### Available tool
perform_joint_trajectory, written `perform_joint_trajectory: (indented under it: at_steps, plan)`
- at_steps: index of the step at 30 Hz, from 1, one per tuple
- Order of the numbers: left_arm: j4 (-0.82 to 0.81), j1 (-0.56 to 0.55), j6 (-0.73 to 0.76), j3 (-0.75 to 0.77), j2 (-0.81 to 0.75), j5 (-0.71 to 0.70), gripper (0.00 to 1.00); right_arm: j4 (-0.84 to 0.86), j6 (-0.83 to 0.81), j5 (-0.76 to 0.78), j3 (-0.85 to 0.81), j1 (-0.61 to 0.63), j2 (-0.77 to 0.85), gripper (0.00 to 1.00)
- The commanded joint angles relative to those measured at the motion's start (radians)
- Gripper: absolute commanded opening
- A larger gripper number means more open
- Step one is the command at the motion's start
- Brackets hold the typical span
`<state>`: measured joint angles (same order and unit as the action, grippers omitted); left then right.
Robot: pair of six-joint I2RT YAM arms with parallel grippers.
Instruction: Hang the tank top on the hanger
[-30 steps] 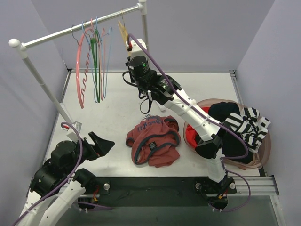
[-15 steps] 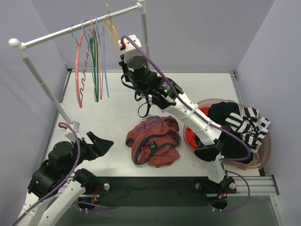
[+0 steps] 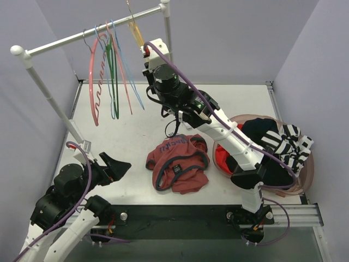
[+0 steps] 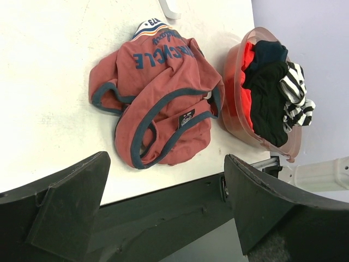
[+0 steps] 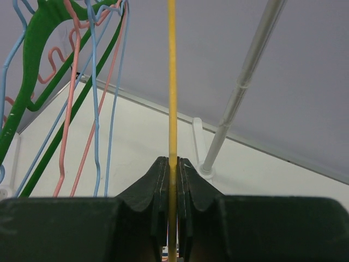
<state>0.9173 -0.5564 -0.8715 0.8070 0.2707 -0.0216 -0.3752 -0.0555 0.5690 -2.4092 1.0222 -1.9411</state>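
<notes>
Two fingers of the right gripper (image 5: 172, 164) press together on the hanger (image 5: 172, 82). In the right wrist view its thin yellow bar runs straight up out of the closed jaws. From above, the right gripper (image 3: 147, 50) is raised over the far edge of the table (image 3: 131, 131), just below the rail (image 3: 82, 37). The hanger (image 3: 135, 34) slants up from it, and its hook reaches the rail line. Whether the hook touches the rail cannot be determined.

Left of the held hanger, a pink hanger (image 3: 94, 82), a green hanger (image 3: 112, 76) and a blue hanger (image 3: 122, 65) hang from the rail in a close group.

The left gripper (image 4: 166, 164) is spread wide and holds nothing. Its two dark fingers (image 4: 71, 207) frame the near edge of the table. In the top view the left gripper (image 3: 117, 165) sits low over the near left corner.

The tank top (image 3: 180, 166) lies crumpled on the table near the middle of the near edge, apart from both grippers and well apart from the hanger. The left wrist view shows the tank top (image 4: 158, 93) with its dark trim and blue chest print facing up.

Just beside it, at the right edge, stands a basket (image 3: 305, 180). It contains a striped garment (image 3: 289, 144), a black garment (image 3: 262, 131) and a red garment (image 3: 221, 155).
</notes>
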Motion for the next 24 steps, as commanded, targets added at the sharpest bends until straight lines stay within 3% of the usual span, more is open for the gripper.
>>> perform_joint_trajectory:
  at_steps: [1,16,18,21,22,24]
  plan:
    - [-0.024,0.001,0.023,0.046,0.025,0.011,0.97,0.076,-0.036,0.032,0.03,0.012,0.102,0.0]
    - [-0.109,0.001,0.091,0.035,0.071,0.098,0.97,-0.007,-0.035,-0.053,0.335,0.013,0.356,0.0]
    - [-0.129,0.001,0.136,0.035,0.085,0.129,0.97,-0.062,-0.011,-0.11,0.383,-0.016,0.407,0.0]
    - [-0.166,0.001,0.216,0.035,0.101,0.17,0.97,-0.154,0.054,-0.314,0.465,-0.146,0.496,0.0]
    - [-0.19,0.001,0.238,0.034,0.104,0.178,0.97,-0.198,0.055,-0.518,0.493,-0.209,0.551,0.0]
    - [-0.221,0.001,0.303,0.023,0.107,0.209,0.97,-0.212,0.138,-0.602,0.626,-0.354,0.622,0.0]
